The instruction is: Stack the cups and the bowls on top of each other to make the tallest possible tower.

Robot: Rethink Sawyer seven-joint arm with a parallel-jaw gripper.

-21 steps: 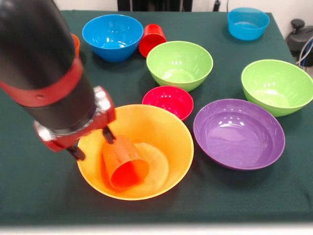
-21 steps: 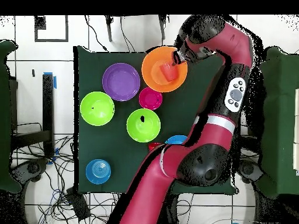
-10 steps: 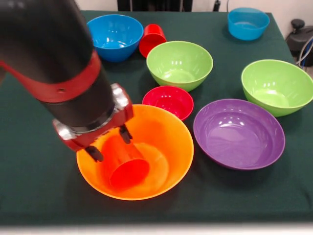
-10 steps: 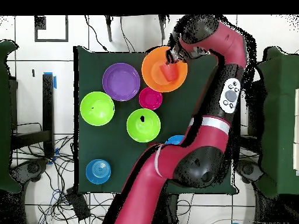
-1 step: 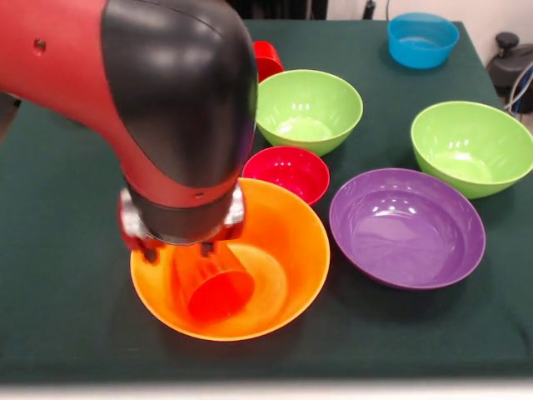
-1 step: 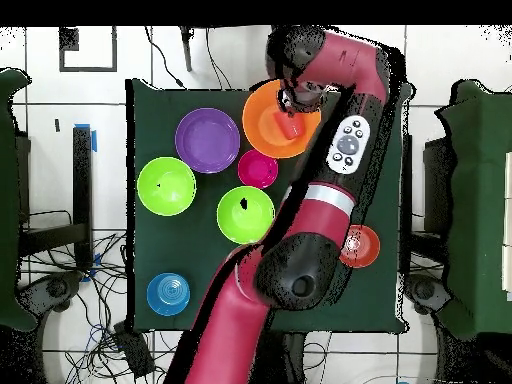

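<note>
Hand: we see the hand (image 5: 179, 247) low over the big orange bowl (image 5: 287, 229), just above the orange cup (image 5: 212, 283); only two dark finger stubs show under the wrist, one at each side of the cup's upper end, and we cannot tell whether they press on it or stand free.
Orange cup: it lies tilted inside the big orange bowl, its open mouth turned toward the front camera and its base hidden under the wrist.
Big orange bowl: it stands upright on the green worktop (image 5: 67, 325) at the front, left of the wide purple bowl (image 5: 406, 227), with their rims close but apart.
Small crimson bowl: we find the small crimson bowl (image 5: 287, 172) on the worktop, just behind the big orange bowl's rim, seeming to touch it, and not stacked on anything.
Lime green bowls: one lime green bowl (image 5: 310, 110) sits behind the crimson one; the second lime green bowl (image 5: 473, 147) sits near the right edge, behind the purple bowl.
Blue bowl: a blue bowl (image 5: 422, 39) stands at the far right corner.
Red cup: only a part of the red cup (image 5: 268, 60) shows beside the arm (image 5: 166, 92).
Small orange bowl: in the overhead view a small orange bowl (image 6: 364, 246) shows past the arm, close beside the large blue bowl hidden under the arm.
Arm: the red and black arm covers the upper left part of the front view.
</note>
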